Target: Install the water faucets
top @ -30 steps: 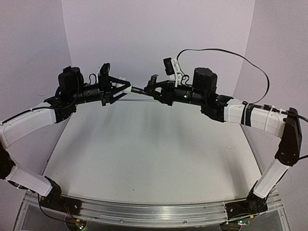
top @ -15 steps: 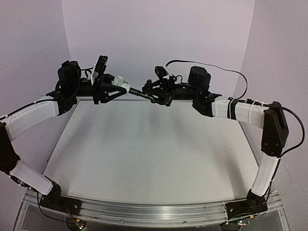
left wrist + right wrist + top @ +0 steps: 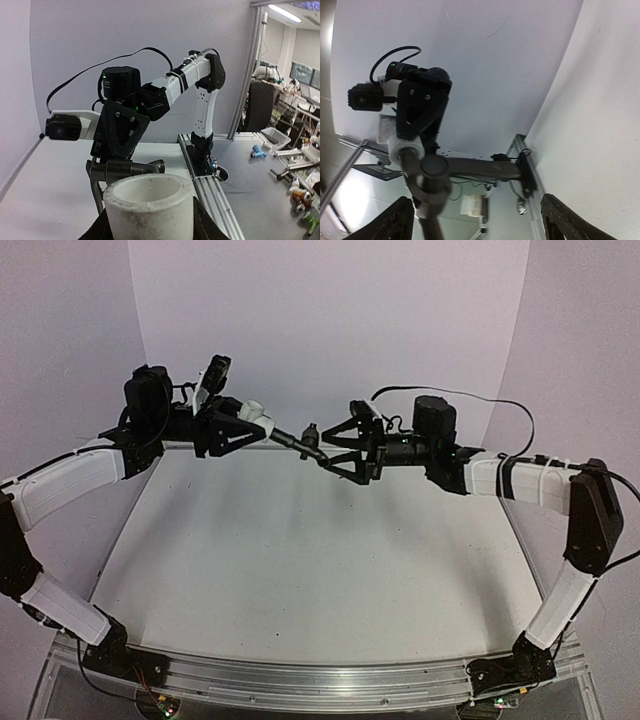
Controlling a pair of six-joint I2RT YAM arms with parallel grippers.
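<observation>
A white cylindrical fitting (image 3: 256, 412) is held in the air over the far side of the table, with my left gripper (image 3: 247, 426) shut on it. A dark grey tap (image 3: 296, 440) sticks out of it to the right, its lever handle (image 3: 311, 428) pointing up. In the left wrist view the fitting (image 3: 149, 205) fills the space between my fingers (image 3: 204, 227), and the tap (image 3: 125, 170) lies just behind it. My right gripper (image 3: 326, 451) stands open at the tap's tip with nothing gripped. In its wrist view the tap (image 3: 432, 172) hangs ahead of the spread fingers (image 3: 564, 218).
The white table (image 3: 300, 560) lies below both arms, with an aluminium rail (image 3: 320, 680) along its near edge and purple walls (image 3: 330, 310) close behind. Past the table's right side the left wrist view shows a bench with loose parts (image 3: 295, 185).
My right gripper has opened, let go of the tap and drawn back to the right. The tap stays in the fitting, which the left gripper still holds.
</observation>
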